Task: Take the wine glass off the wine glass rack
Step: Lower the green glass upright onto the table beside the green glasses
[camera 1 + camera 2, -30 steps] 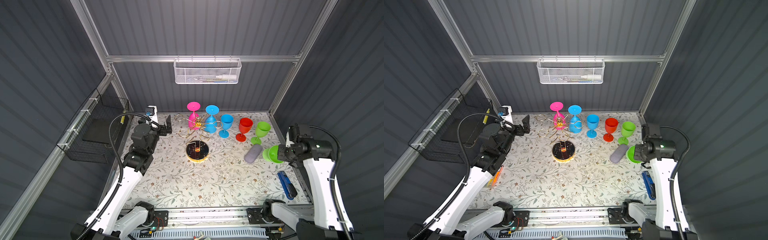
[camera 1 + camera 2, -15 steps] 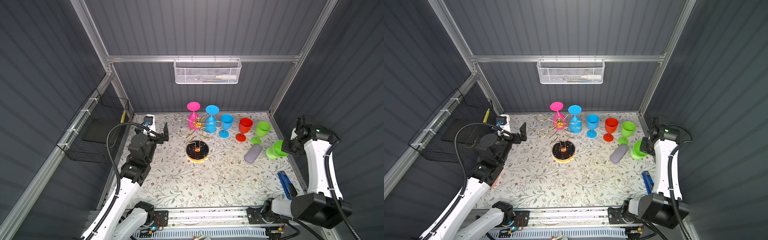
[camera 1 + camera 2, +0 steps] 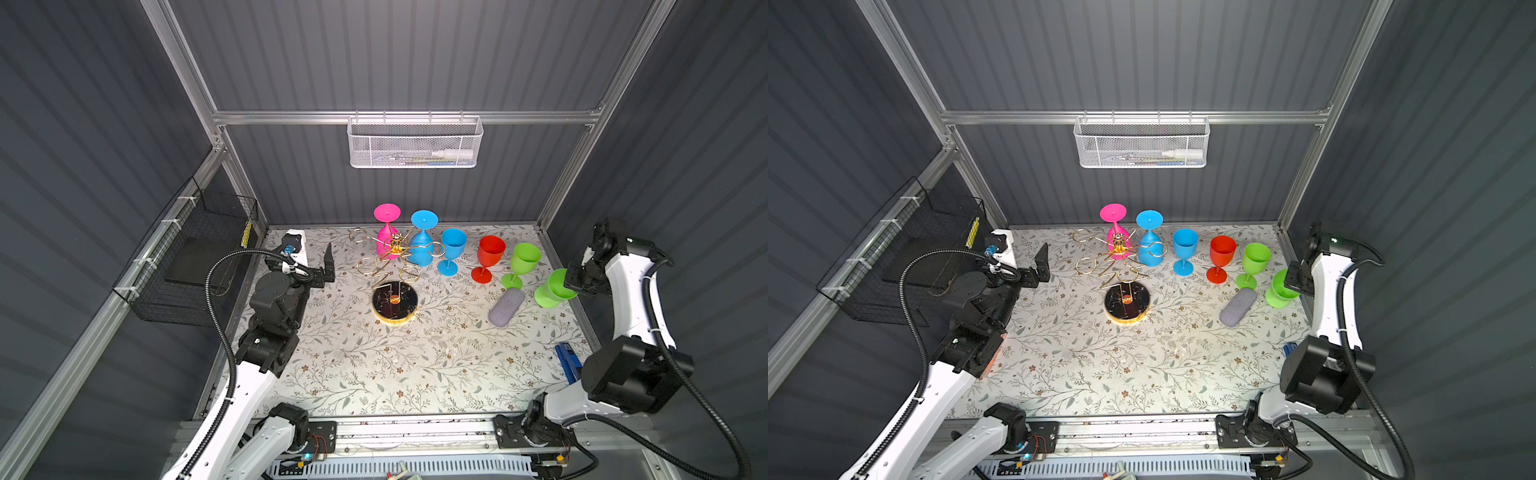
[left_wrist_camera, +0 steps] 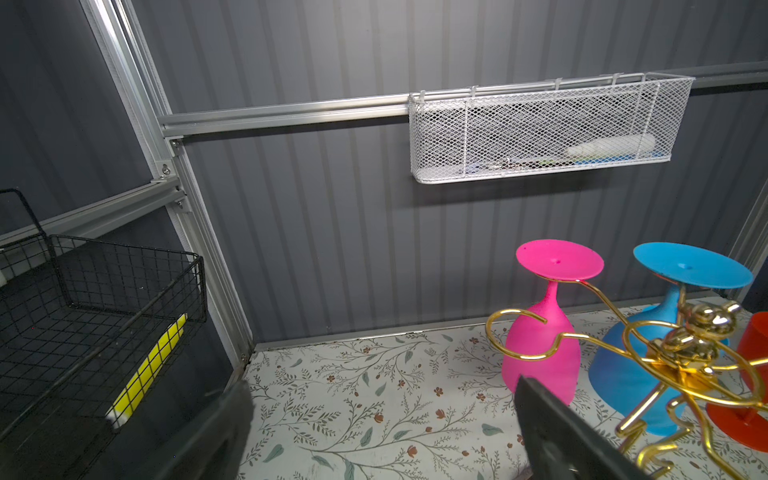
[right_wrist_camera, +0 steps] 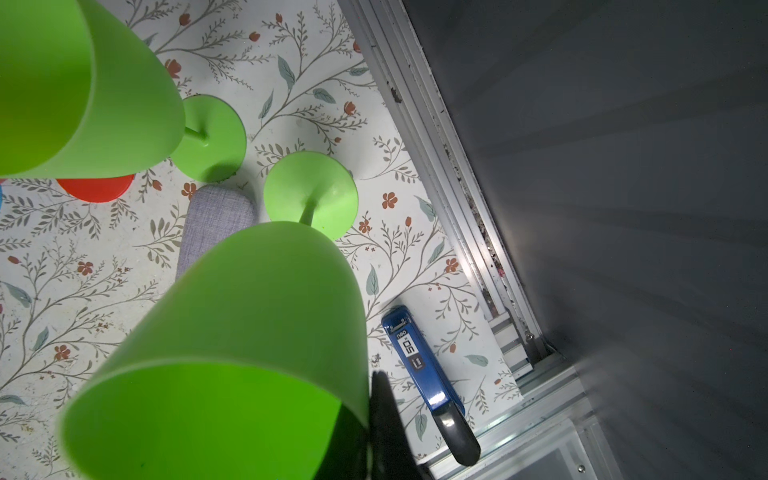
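Your right gripper (image 3: 575,283) clamps a green glass (image 3: 555,291) by its rim at 3 o'clock of the rack (image 3: 395,252), likely to stand it aside, while your left gripper (image 3: 311,254) gapes empty at 9 o'clock, facing the hung pink glass (image 3: 386,235).

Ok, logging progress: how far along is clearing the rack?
Done: upright blue glass, red glass and green glass stand on the table. In hand: right gripper shut on second green glass. To do: pink glass and inverted blue glass hang on the rack; left gripper open.
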